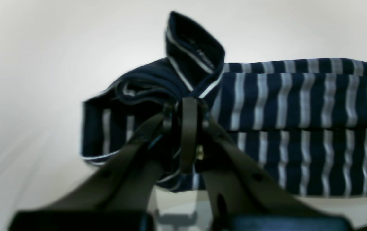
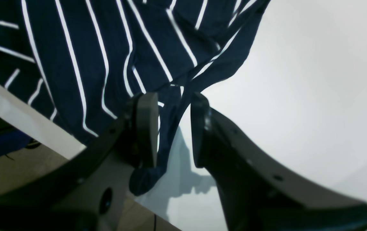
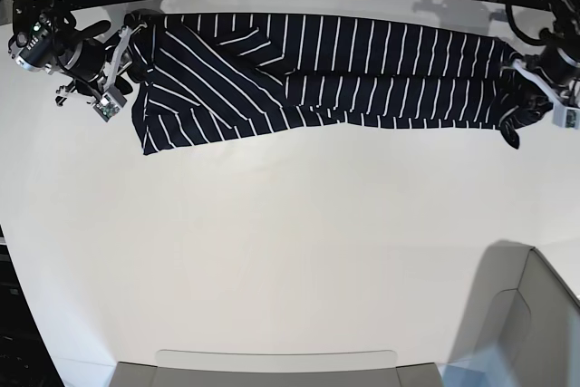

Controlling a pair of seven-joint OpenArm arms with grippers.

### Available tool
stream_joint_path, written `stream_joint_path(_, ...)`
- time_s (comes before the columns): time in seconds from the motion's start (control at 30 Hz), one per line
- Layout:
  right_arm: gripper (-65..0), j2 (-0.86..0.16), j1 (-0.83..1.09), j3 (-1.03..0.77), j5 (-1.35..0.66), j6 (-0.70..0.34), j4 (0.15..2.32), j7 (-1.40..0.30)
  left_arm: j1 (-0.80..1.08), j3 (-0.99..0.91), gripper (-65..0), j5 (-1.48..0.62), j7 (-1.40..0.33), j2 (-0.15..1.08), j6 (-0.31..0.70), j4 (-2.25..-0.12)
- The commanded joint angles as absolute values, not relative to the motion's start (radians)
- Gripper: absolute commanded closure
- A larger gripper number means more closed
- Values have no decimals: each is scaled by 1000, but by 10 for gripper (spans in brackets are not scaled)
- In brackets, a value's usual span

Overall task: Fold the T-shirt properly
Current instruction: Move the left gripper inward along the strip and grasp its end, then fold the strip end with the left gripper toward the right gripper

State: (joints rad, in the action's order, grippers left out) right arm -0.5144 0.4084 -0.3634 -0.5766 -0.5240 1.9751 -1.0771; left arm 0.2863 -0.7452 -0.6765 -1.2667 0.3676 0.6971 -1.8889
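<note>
The dark navy T-shirt with thin white stripes lies stretched in a long band across the far side of the white table. At the band's right end in the base view, my left gripper pinches a bunched corner. In the left wrist view that gripper is shut on gathered T-shirt fabric, and a flap stands up behind it. At the band's left end sits my right gripper. In the right wrist view the right gripper is open, with a hanging edge of the T-shirt between its fingers.
The table's edge runs just under the right gripper, with floor beyond it. A grey bin stands at the near right corner and a grey tray along the near edge. Cables lie behind the table's far edge.
</note>
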Motion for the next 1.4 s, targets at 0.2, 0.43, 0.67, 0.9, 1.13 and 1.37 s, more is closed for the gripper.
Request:
stream_joint_path(0.2,-181,-522,401,-366,-590,-526,1992,-1063,343,-647,0,-690,-1260,295,698,-2040)
stream_joint_path(0.43,-181,-504,389,-366,-590,-526,1992,-1063,337,-495,0,-690,-1257,203,698,-2043)
stream_joint_path(0.67,-181,-504,389,-366,-588,-526,1991,-1063,343,-318,0,-690,-1256,147,698,-2046)
stream_joint_path(0.9,-181,-504,389,-366,-588,-526,1989,-1063,343,-163,0,-682,-1251,79,698,-2046)
stream_joint_path(1.13,-181,-503,389,-366,-588,-526,1989,-1063,344,-73,0,-682,-1248,71,698,-2045)
stream_joint_path(1.37,-181,-503,392,-366,-588,-526,1988,-1063,340,-64,0,-687,-1247,47,698,-2041)
